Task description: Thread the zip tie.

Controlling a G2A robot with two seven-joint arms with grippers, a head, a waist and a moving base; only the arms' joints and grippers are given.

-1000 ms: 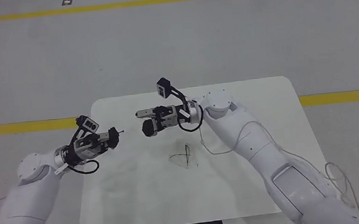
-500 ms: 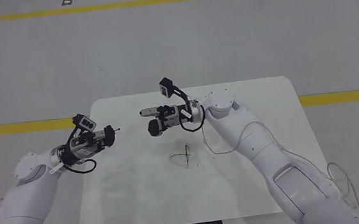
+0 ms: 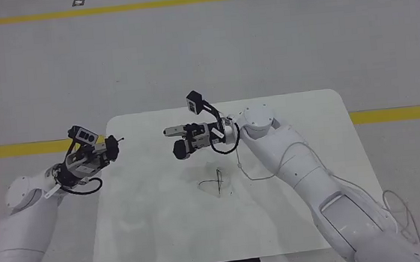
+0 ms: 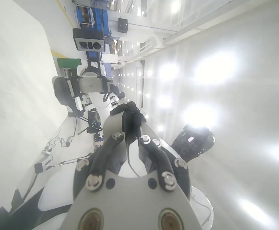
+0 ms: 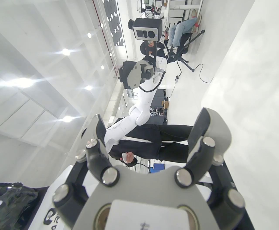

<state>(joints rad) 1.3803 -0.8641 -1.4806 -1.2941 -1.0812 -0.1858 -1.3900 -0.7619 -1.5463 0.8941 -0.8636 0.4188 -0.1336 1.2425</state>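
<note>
Top view: finds the left gripper (image 3: 112, 145) at the left edge of the table (image 3: 298, 198) and the right gripper (image 3: 173, 142) over the far half, nearer the middle, facing it across a gap. Well apart, not touching.

Left wrist view: shows that gripper's fingers (image 4: 112, 128) pressed together on the zip tie (image 4: 130, 139), a thin black strap pinched at the tips, with a slim tail trailing back between the fingers toward the wrist. Cannot tell which end is the head and which the tip.

Right wrist view: shows the right gripper's fingers spread wide, with nothing between them.

Also notes a dark crossed shape (image 3: 218, 183) lying flat near the middle of the table, nearer the right gripper than the left. Cannot say whether another tie or just marks.

Progress, as a judgement: early. Done so far: the pick-up of the zip tie, apparently held off the surface. Left to do: bring the two grippers together, take the free end in the open one, feed the tip through the head and draw it along. No closed loop to be seen on the held strap.
</note>
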